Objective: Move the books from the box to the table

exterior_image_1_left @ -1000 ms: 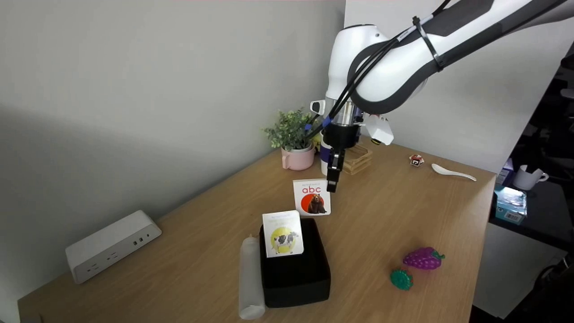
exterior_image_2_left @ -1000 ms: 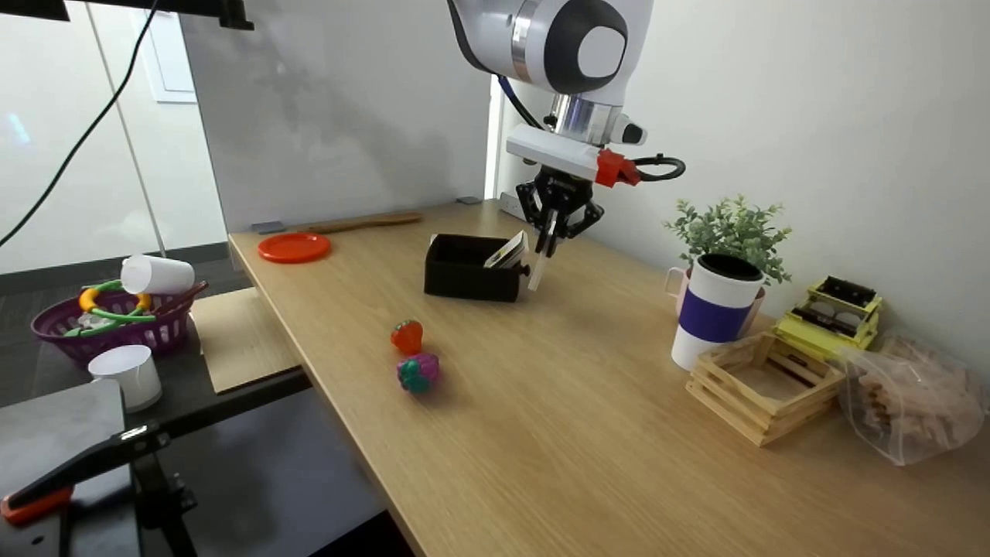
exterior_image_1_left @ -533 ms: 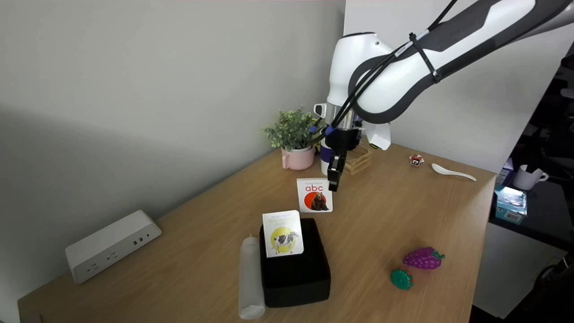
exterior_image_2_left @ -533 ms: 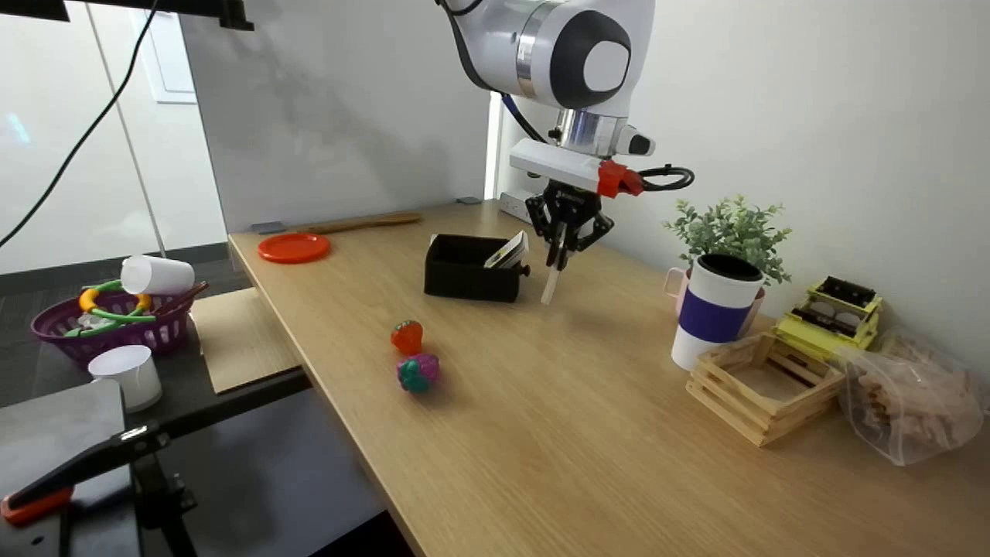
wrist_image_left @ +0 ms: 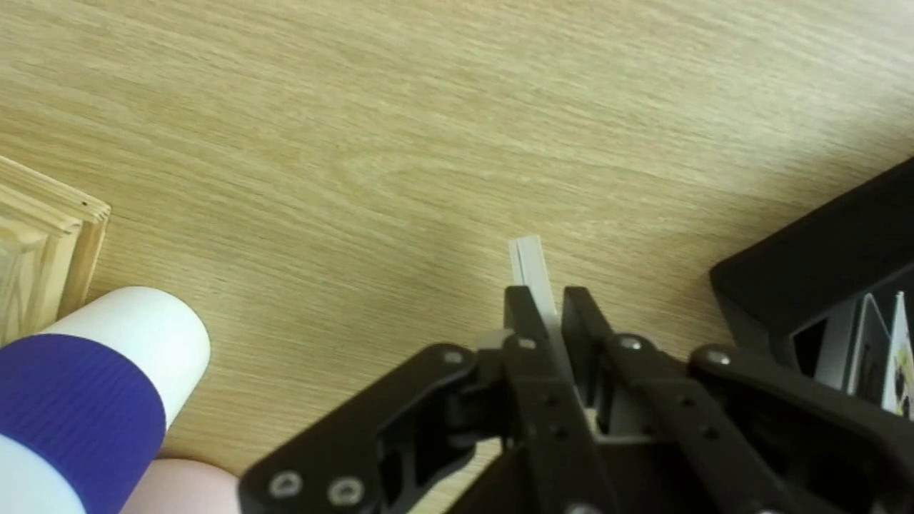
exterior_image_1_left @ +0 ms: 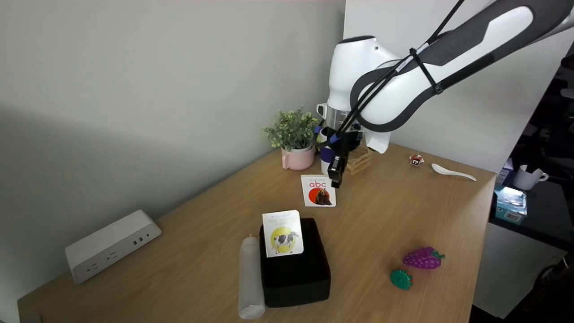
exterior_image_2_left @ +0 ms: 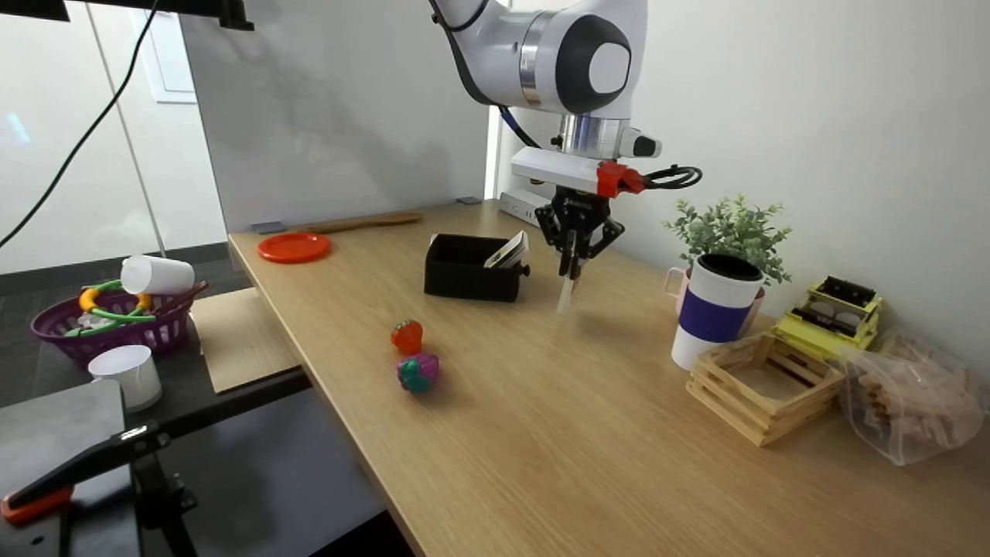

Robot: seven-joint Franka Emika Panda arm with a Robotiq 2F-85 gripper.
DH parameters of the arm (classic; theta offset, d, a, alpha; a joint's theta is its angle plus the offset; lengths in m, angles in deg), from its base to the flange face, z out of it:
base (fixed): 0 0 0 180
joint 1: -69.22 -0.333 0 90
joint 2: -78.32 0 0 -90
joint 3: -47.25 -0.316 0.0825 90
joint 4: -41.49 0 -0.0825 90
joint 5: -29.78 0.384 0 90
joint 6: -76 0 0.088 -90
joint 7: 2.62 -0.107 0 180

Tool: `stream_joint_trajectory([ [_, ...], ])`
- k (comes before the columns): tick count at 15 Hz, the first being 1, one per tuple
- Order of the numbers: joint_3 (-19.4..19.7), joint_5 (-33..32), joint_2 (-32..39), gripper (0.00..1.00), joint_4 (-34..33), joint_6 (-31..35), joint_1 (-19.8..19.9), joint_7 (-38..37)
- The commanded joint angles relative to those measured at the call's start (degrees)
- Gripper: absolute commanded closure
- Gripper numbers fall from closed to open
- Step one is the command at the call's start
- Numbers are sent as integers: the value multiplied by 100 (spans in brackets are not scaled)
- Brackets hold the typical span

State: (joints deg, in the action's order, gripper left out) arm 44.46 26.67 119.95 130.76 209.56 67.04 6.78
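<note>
My gripper (exterior_image_1_left: 335, 183) (exterior_image_2_left: 570, 267) (wrist_image_left: 546, 294) is shut on the white abc booklet (exterior_image_1_left: 319, 192) with a red circle and a bear. It hangs upright below the fingers, seen edge-on in an exterior view (exterior_image_2_left: 565, 297) and the wrist view (wrist_image_left: 530, 258). It appears a little above the wood-grain table (exterior_image_1_left: 376, 215) (exterior_image_2_left: 541, 418) (wrist_image_left: 343, 143). The black box (exterior_image_1_left: 296, 285) (exterior_image_2_left: 468, 285) (wrist_image_left: 821, 271) stands beside it. A white booklet with a yellow circle and a cow (exterior_image_1_left: 283, 233) (exterior_image_2_left: 508, 251) leans tilted in the box, partly cut off in the wrist view (wrist_image_left: 900, 378).
A white-and-purple tumbler (exterior_image_2_left: 714, 309) (wrist_image_left: 86, 385), a potted plant (exterior_image_1_left: 298, 158) and a wooden crate (exterior_image_2_left: 762, 391) stand beyond the gripper. A long white bar (exterior_image_1_left: 252, 278) lies against the box. Toy fruits (exterior_image_1_left: 423, 259) lie near the table edge.
The gripper has moved down and away from the box toward the tumbler and crate, carrying the abc booklet. The box and cow booklet have not moved.
</note>
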Motion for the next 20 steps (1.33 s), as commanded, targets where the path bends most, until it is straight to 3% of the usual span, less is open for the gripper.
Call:
stream_joint_trajectory([
  [1, 44, -82, 84, 96, -16, 259, -60, -138],
  [9, 117, -110, 525, 96, -47, 1968, -88, -242],
  [14, 165, -113, 624, 96, -34, 2211, -103, -286],
  [20, 252, -166, 589, 96, -20, 2006, -176, -351],
])
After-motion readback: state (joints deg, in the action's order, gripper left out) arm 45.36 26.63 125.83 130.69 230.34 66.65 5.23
